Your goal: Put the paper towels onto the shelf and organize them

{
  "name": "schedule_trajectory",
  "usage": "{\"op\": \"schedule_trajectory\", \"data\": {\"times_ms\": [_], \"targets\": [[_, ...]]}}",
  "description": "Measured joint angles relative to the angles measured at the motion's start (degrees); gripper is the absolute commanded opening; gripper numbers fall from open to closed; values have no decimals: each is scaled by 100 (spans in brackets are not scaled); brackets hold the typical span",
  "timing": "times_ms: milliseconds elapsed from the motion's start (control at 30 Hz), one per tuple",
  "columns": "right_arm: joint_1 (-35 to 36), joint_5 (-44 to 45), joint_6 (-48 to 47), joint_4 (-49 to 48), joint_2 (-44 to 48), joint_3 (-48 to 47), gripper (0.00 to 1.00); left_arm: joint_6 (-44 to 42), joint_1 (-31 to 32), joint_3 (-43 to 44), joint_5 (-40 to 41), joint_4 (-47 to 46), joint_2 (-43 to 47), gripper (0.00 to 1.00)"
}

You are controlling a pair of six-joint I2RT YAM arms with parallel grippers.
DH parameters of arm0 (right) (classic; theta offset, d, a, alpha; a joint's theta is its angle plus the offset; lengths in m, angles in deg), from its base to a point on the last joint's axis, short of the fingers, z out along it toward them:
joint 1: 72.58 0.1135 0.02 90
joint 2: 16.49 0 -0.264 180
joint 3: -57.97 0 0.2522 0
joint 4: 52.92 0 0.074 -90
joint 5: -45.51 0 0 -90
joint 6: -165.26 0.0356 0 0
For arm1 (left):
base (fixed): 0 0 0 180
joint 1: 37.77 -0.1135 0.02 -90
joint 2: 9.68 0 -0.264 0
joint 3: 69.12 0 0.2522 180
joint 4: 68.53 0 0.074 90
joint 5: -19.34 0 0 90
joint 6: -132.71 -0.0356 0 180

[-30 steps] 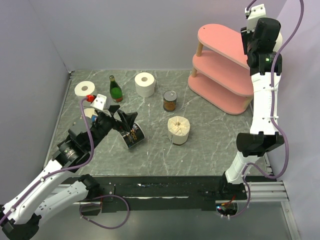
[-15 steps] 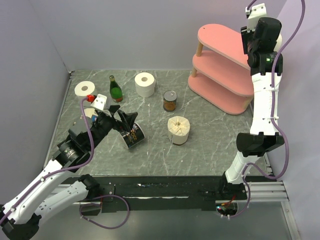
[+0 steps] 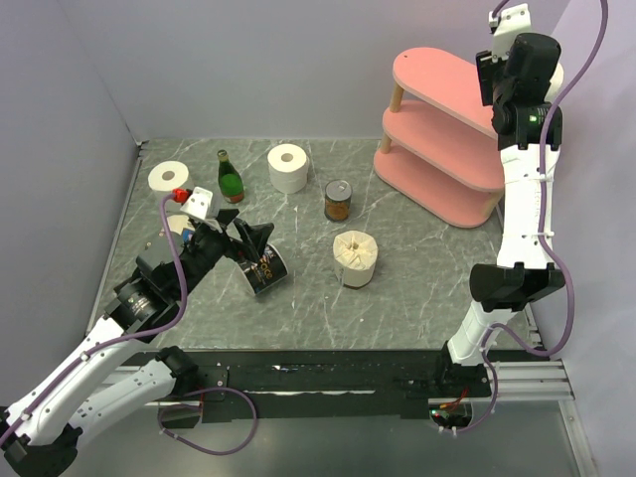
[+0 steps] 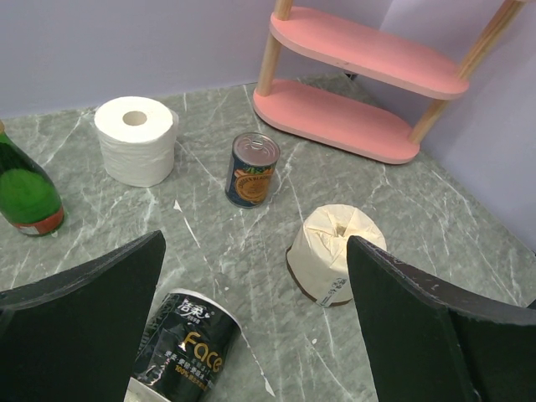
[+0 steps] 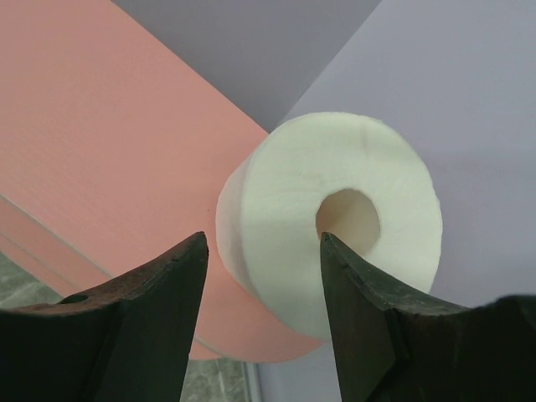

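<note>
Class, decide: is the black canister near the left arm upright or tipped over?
Tipped over. The black canister lies on its side, lettering facing up, unlike the upright tin.

A green bottle (image 3: 230, 177) stands upper left on the grey marbled counter (image 3: 417, 288), with a tin can (image 3: 338, 200) upright near the centre. Just below the can stands a cream wrapped roll (image 3: 355, 257). Left of it, a black "Face" cylinder (image 3: 264, 270) lies tipped over.

paper towel (image 5: 285, 209) on shelf (image 5: 100, 126) top | bottle (image 3: 230, 177) left of can (image 3: 339, 200)
</note>
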Motion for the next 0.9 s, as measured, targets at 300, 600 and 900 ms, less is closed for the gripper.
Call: {"op": "schedule_trajectory", "data": {"times_ms": [300,600,900], "targets": [[2,-2,-22,-9,0,0,66,0,0,0,0,0,0,96],[15,-310,166,42,155,153,69,0,0,0,7,4,-35,96],[520,-1161,1460,-155,2389,2909,69,2,0,2,114,48,-201,96]]}}
